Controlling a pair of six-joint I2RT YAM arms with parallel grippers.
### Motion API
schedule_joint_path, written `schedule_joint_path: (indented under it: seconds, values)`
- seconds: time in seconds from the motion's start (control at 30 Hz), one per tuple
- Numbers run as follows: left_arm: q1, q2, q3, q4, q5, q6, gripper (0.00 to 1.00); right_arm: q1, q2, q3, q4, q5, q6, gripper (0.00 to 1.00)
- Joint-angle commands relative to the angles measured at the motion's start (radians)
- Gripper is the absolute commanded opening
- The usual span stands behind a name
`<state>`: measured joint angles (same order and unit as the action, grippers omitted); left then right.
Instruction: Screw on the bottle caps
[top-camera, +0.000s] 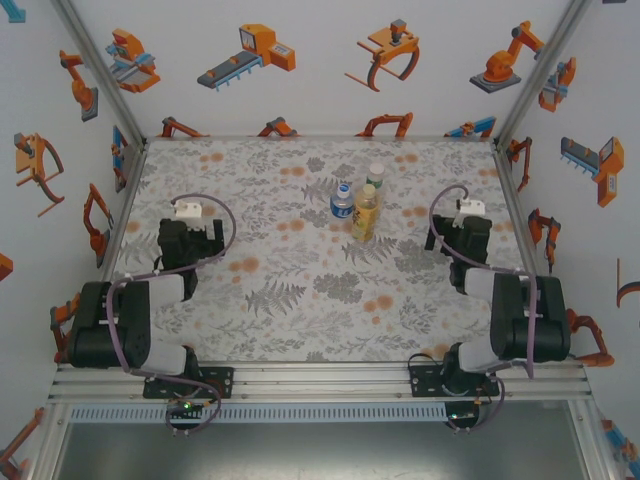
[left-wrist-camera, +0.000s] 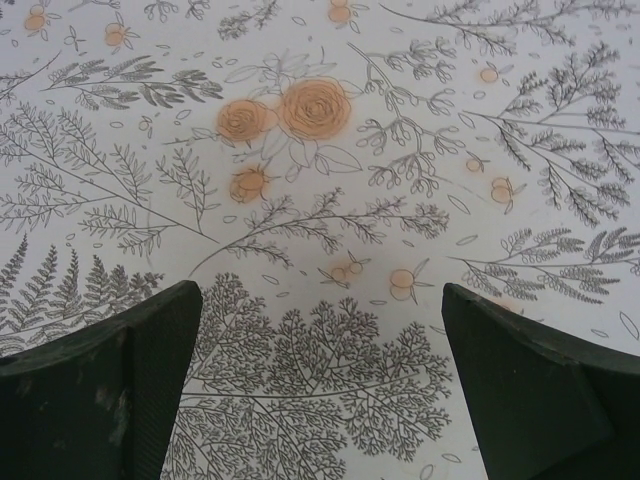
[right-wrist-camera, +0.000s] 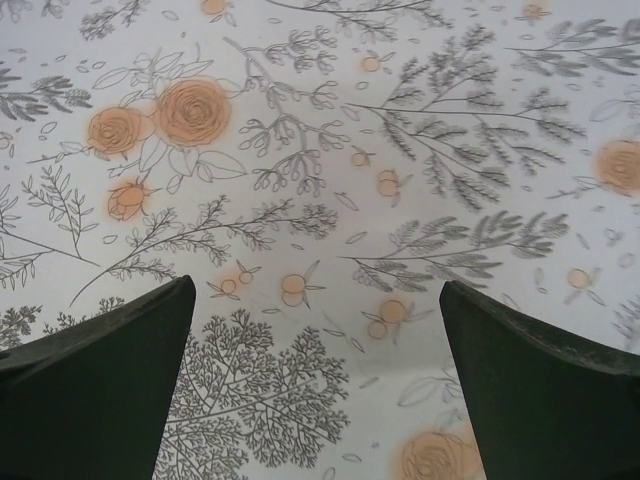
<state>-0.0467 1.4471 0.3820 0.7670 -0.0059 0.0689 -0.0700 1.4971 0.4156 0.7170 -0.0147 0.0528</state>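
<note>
Three bottles stand close together at the middle back of the floral mat: a clear one with a blue label (top-camera: 342, 204), a yellow-labelled one (top-camera: 365, 214) and a pale one with a green-white label (top-camera: 375, 179). The blue-labelled one has a blue top, the other two pale tops; I cannot tell whether these are the bottle caps or bare necks. My left gripper (top-camera: 190, 243) hangs over the mat well left of the bottles, tilted well forward. In the left wrist view it (left-wrist-camera: 318, 335) is open with only mat between its fingers. My right gripper (top-camera: 462, 236) is right of the bottles and likewise open (right-wrist-camera: 315, 335) and empty.
The floral mat (top-camera: 300, 300) covers the table, with white walls carrying orange robot pictures on three sides. An aluminium rail (top-camera: 320, 380) runs along the near edge, where both arm bases sit. Open mat lies between the two grippers in front of the bottles.
</note>
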Motion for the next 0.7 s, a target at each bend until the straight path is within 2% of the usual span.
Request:
schedule_joint_path:
  seconds: [0.0, 0.03, 0.1, 0.13, 0.17, 0.23, 0.67]
  values:
    - [0.025, 0.082, -0.047, 0.198, 0.13, -0.038, 0.97, -0.004, 0.042, -0.043, 0.174, -0.068, 0.014, 0.98]
    - [0.038, 0.107, -0.056, 0.25, 0.135, -0.055, 0.97, -0.005, 0.046, -0.039, 0.175, -0.059, 0.016, 0.98]
    - [0.049, 0.078, -0.007, 0.096, 0.165, -0.053, 0.97, -0.006, 0.047, -0.032, 0.165, -0.043, 0.027, 0.98]
    - [0.056, 0.087, -0.001, 0.111, 0.167, -0.067, 0.97, -0.006, 0.046, -0.033, 0.164, -0.031, 0.031, 0.96]
    - [0.06, 0.098, 0.0, 0.128, 0.148, -0.077, 0.97, -0.006, 0.046, -0.032, 0.162, -0.03, 0.03, 0.99]
    - [0.057, 0.086, 0.015, 0.073, 0.118, -0.08, 0.97, -0.005, 0.046, -0.034, 0.163, -0.028, 0.031, 0.99]
    - [0.055, 0.091, 0.013, 0.087, 0.113, -0.083, 0.97, -0.004, 0.047, -0.028, 0.157, -0.054, 0.022, 0.99]
